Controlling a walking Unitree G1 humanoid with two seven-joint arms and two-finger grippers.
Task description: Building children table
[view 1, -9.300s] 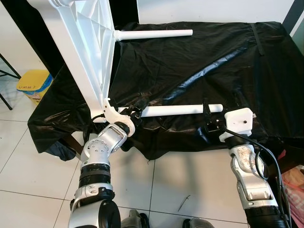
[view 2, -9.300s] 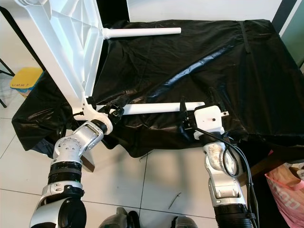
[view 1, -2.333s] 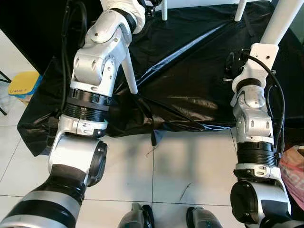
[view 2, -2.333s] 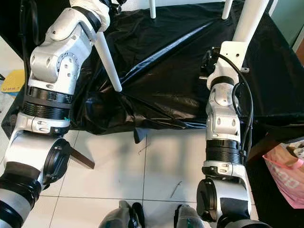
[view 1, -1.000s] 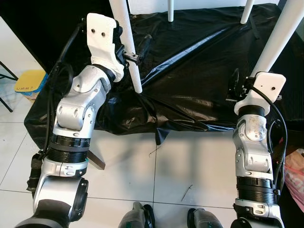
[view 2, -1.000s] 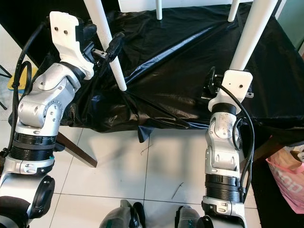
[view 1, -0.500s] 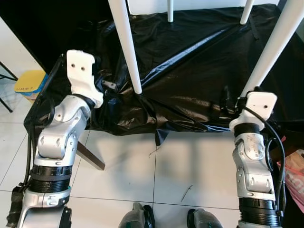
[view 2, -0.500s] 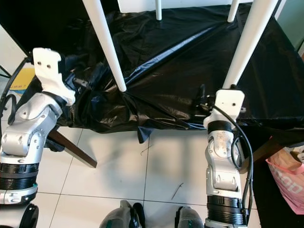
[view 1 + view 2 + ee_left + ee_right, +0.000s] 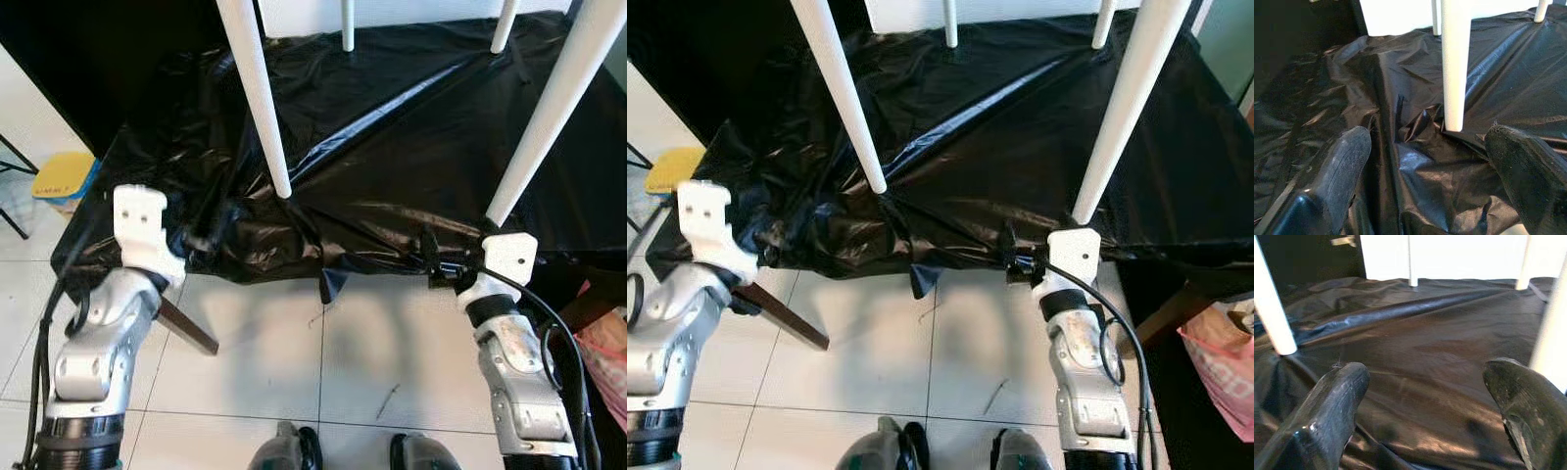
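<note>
The white children's table stands upright on the black plastic sheet (image 9: 392,147). Its near left leg (image 9: 257,98) and near right leg (image 9: 549,117) rest on the sheet, and the two far legs (image 9: 347,24) stand at the back. My left gripper (image 9: 204,238) is low at the sheet's front left edge, open and empty; the left wrist view shows the near left leg (image 9: 1455,63) ahead of its fingers (image 9: 1344,166). At the front right edge my right gripper (image 9: 429,262) is open just below the near right leg, with nothing between its fingers (image 9: 1334,401).
A yellow container (image 9: 61,178) sits on the tiled floor at the left and a pink bag (image 9: 607,333) at the right. A wooden support leg (image 9: 188,325) slants out under the sheet's front left. A flap of sheet (image 9: 328,286) hangs over the front edge.
Both arms have moved from the white legs to the sheet's front edge. The left gripper, at the near left leg a second ago, is now away from it. Earlier the table was tipped; now it stands.
</note>
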